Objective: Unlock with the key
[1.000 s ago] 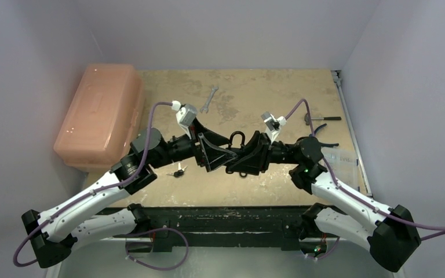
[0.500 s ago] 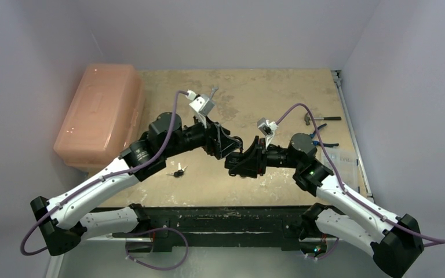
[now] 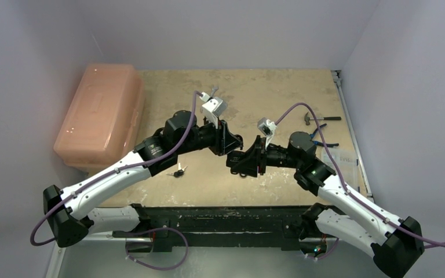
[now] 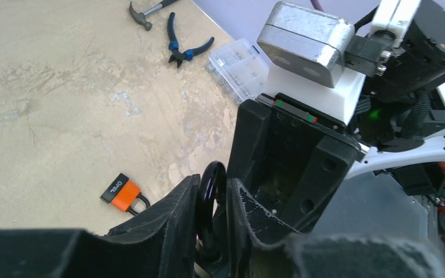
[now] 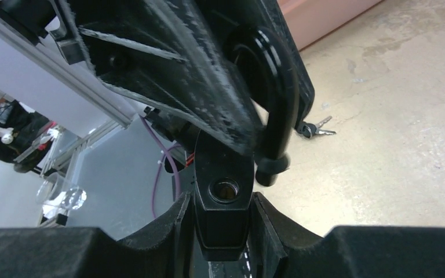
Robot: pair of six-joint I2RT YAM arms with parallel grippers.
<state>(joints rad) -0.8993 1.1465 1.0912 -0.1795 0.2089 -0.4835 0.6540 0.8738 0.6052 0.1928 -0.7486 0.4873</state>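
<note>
A black padlock hangs between the two arms at mid-table. My right gripper [image 5: 223, 204] is shut on its body [image 5: 223, 194], empty shackle hole facing the right wrist camera. One leg of the black shackle [image 5: 279, 98] hangs free beside the body. My left gripper [image 4: 212, 186] is shut on that shackle [image 4: 211, 194], a finger pressed on each side. In the top view the left gripper [image 3: 230, 145] and right gripper [image 3: 236, 161] meet tip to tip with the lock between them. The keys [image 3: 178, 172] lie on the table under the left arm, and the keys [image 5: 316, 130] show past the shackle.
A pink plastic box [image 3: 98, 116] stands at the left edge. A wrench [image 3: 208, 98] lies at the back. A hammer [image 4: 145, 11], blue-handled pliers [image 4: 182, 49] and a clear parts case [image 4: 240, 66] lie at the right. An orange padlock [image 4: 124, 194] rests on the table below the grippers.
My left arm swung right and forward to the right gripper, and its jaws closed from wide open onto the shackle. The right gripper kept hold of the lock body.
</note>
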